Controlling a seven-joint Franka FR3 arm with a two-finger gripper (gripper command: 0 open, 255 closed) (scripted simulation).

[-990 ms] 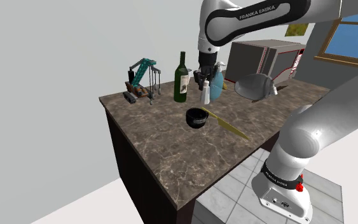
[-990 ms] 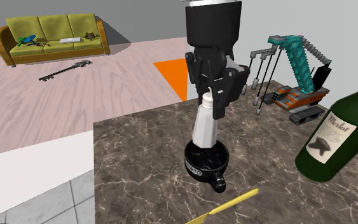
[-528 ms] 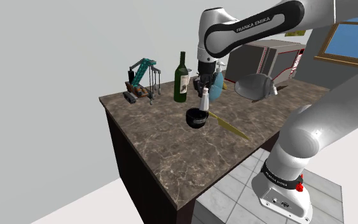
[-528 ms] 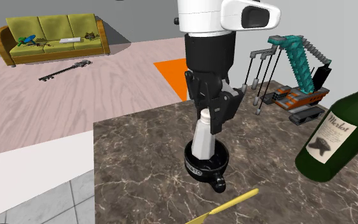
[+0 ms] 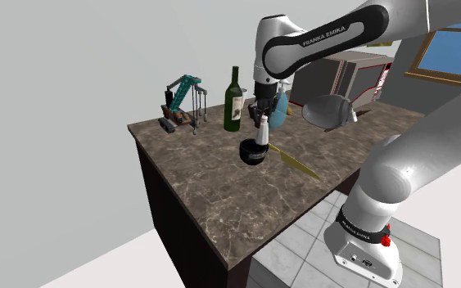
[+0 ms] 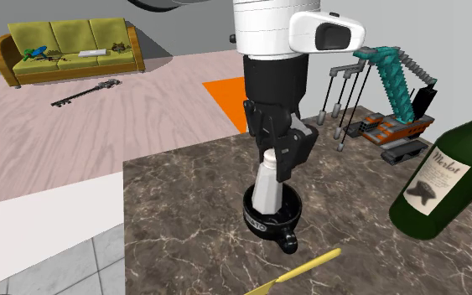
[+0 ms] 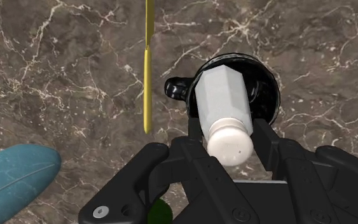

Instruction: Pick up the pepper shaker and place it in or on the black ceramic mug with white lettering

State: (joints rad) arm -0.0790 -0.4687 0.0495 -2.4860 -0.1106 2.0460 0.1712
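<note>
Since the earlier frame, my gripper has lowered the pepper shaker; its base now sits inside the black mug. My 2 fingers clamp the shaker's upper end. A yellow knife lies near the mug's handle, apart from it. Farther off stands 1 wine bottle.

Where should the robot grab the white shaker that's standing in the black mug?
By its narrow top, from above. The shaker stands nearly upright with its base down in the mug, so the mug's wall blocks just the base and most of the shaker sticks out. Its neck looks slim enough for a finger on either side, which is how the tool clasps it now.
</note>
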